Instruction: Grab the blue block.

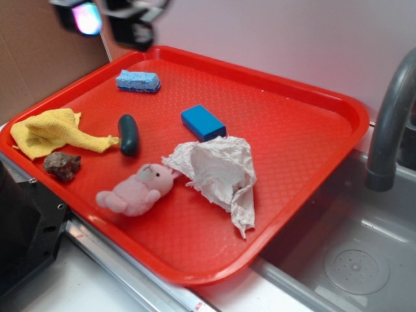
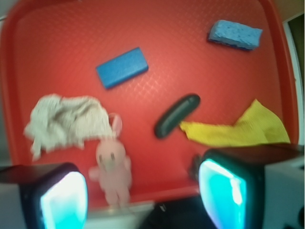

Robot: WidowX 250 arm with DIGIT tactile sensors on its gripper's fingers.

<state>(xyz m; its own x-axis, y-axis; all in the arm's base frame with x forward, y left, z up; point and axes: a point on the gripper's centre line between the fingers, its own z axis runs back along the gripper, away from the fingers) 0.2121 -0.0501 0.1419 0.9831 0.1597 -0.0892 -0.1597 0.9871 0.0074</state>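
Hanging high above the far left corner of the red tray [image 1: 338, 123], the gripper [image 1: 107, 19] has its fingers spread wide with nothing between them; in the wrist view the two glowing pads [image 2: 64, 200] sit far apart at the bottom edge of the picture, well clear of everything below. The blue block [image 1: 203, 122] lies flat near the middle of the tray, untouched, with open red surface around most of it, and its near end sits just beside the crumpled white paper towel [image 1: 218, 172]. A dark teal pickle [image 1: 128, 134] lies to its left, a pale blue sponge [image 1: 138, 80] farther back, and a pink plush bunny [image 1: 136, 192], a yellow cloth [image 1: 49, 132] and a small brown rock [image 1: 62, 165] toward the near left side. By my reading the task has barely begun: no approach, no contact, no lift. All that remains is to travel over the block, turn the fingers across its narrow width, descend, close and raise it, keeping clear of the paper towel.
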